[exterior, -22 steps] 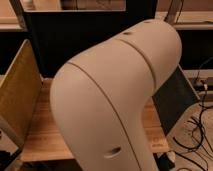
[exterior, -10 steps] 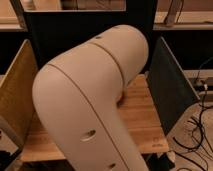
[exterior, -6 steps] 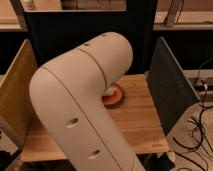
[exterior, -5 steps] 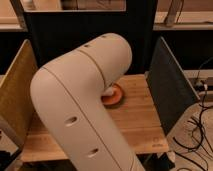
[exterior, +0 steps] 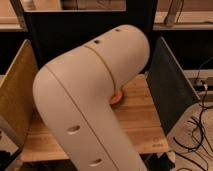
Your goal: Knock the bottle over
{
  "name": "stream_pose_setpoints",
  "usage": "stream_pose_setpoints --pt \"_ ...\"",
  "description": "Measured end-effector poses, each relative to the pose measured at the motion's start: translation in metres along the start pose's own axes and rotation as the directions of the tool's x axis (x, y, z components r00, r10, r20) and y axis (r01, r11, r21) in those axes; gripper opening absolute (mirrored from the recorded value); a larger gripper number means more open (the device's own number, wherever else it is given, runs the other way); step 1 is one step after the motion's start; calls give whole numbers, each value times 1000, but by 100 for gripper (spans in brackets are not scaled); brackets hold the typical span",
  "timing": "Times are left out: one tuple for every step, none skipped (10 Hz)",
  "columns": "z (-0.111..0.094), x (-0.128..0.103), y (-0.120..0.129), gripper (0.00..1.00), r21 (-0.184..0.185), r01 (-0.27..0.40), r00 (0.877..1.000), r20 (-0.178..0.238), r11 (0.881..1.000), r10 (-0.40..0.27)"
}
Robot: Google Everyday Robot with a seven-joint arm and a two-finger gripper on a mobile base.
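Note:
My big white arm fills the middle of the camera view and hides most of the wooden table. The bottle is hidden or out of view. The gripper is not in view; it lies behind the arm's elbow. A bit of a round orange object shows on the table at the arm's right edge.
A dark panel stands at the table's right side and a tan panel at its left. A black back wall closes the far side. Cables lie on the floor at the right.
The arm has swung leftward over the frames, uncovering the right part of the table and the orange object. The arm has moved in the last half second.

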Motion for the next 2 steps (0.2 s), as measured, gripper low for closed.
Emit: stream_pose_setpoints --pt "-15 21 -14 0 32 -78 997 27 996 77" --pt "-23 35 -21 0 46 -128 991 52 991 125"
